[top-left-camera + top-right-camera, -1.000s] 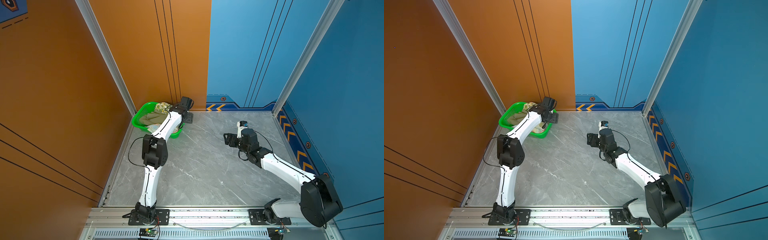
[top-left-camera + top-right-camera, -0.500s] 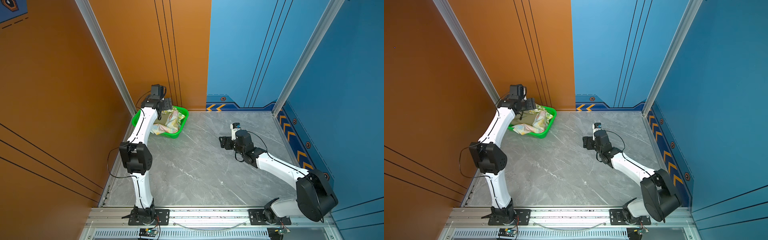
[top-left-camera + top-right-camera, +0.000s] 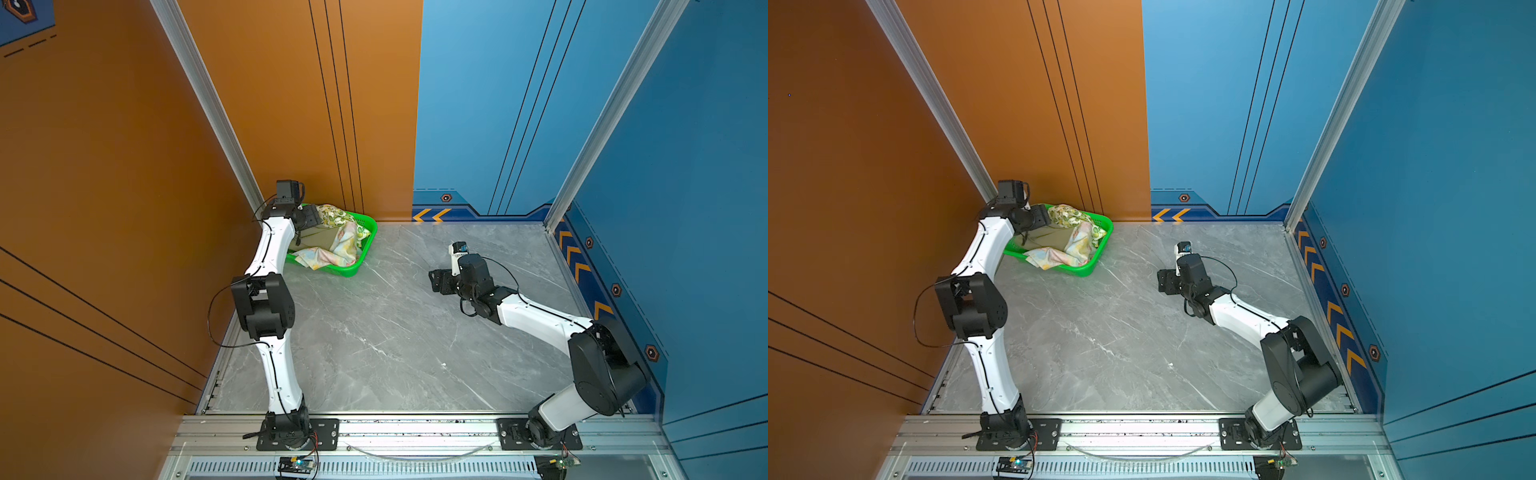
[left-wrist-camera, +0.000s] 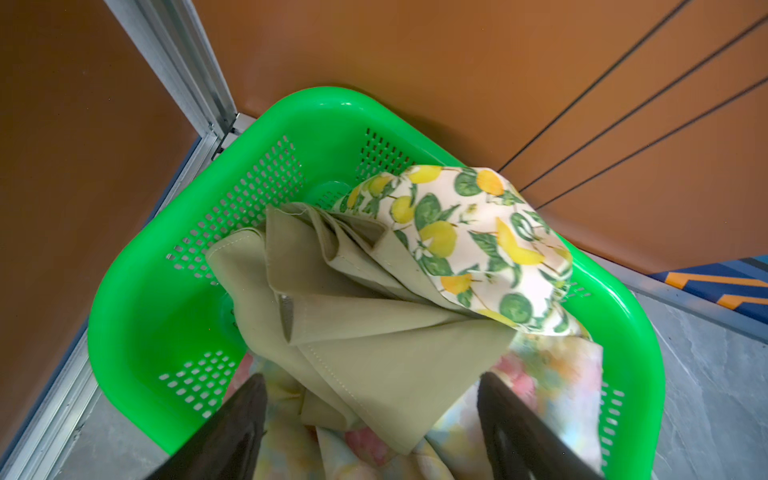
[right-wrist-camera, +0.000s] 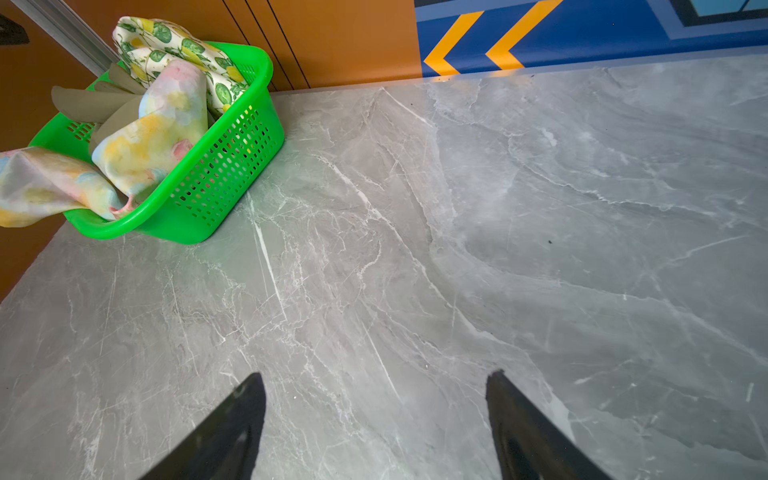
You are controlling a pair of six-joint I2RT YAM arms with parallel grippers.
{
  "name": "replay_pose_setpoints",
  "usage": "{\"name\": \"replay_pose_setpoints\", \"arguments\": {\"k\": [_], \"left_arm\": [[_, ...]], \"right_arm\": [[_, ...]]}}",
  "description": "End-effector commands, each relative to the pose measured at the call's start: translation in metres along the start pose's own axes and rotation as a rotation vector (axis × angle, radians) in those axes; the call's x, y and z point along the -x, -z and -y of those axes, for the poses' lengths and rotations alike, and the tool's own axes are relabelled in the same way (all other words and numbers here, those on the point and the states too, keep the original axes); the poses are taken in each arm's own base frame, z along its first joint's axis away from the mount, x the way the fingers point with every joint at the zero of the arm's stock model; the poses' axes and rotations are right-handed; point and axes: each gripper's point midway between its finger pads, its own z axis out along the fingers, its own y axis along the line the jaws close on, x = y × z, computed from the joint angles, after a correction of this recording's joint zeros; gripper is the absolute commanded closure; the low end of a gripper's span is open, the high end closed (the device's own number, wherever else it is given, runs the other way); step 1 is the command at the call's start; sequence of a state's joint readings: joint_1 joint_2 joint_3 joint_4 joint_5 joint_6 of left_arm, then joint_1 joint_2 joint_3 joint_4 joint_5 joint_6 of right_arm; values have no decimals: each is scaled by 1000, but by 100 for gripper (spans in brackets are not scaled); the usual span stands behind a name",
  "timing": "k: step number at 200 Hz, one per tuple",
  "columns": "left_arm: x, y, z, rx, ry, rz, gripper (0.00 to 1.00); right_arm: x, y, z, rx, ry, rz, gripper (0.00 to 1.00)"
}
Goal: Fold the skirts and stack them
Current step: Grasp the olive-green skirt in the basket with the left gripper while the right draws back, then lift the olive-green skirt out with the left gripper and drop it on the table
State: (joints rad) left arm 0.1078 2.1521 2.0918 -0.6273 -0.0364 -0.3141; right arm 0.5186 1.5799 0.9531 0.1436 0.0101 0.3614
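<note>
All three skirts lie crumpled in the green basket [image 4: 137, 291] at the table's back left corner. The olive-green skirt [image 4: 374, 332] is in the middle. The lemon-print skirt [image 4: 478, 241] sits on its far side, against the orange wall. The pastel flowered skirt [image 4: 540, 374] lies underneath and hangs over the basket's rim [image 5: 41, 183]. My left gripper [image 4: 372, 376] hovers open over the basket, its fingers on either side of the olive skirt's corner, holding nothing. My right gripper [image 5: 376, 374] stands open and empty above bare table, right of the middle [image 3: 438, 282].
The basket [image 3: 357, 266] sits tight in the corner between the orange walls and an aluminium post [image 3: 208, 104]. Grey marble table [image 3: 395, 332] stretches between the basket and the right arm. A blue wall with a chevron strip [image 3: 582, 270] bounds the right side.
The left arm has swung from lying across the basket's right side to its back left corner, uncovering the skirts. The right gripper has drifted a little to the left.
</note>
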Motion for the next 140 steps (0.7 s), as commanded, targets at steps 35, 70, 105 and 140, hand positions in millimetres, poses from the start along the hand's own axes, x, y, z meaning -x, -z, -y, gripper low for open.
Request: {"name": "replay_pose_setpoints", "arguments": {"k": [35,70,105,140], "left_arm": [[-14,-42,-23,-52,175,-40,21],[-16,-65,-22,-91,220,-37,25],[-8,-76,-4,-194,265,-4,77],[18,-39,2,-213,242,77,100]], "right_arm": [[9,-16,-19,55,38,4,16],[5,-21,-20,58,47,-11,16],[7,-21,-18,50,57,-11,16],[14,-17,-19,49,61,-1,16]]}}
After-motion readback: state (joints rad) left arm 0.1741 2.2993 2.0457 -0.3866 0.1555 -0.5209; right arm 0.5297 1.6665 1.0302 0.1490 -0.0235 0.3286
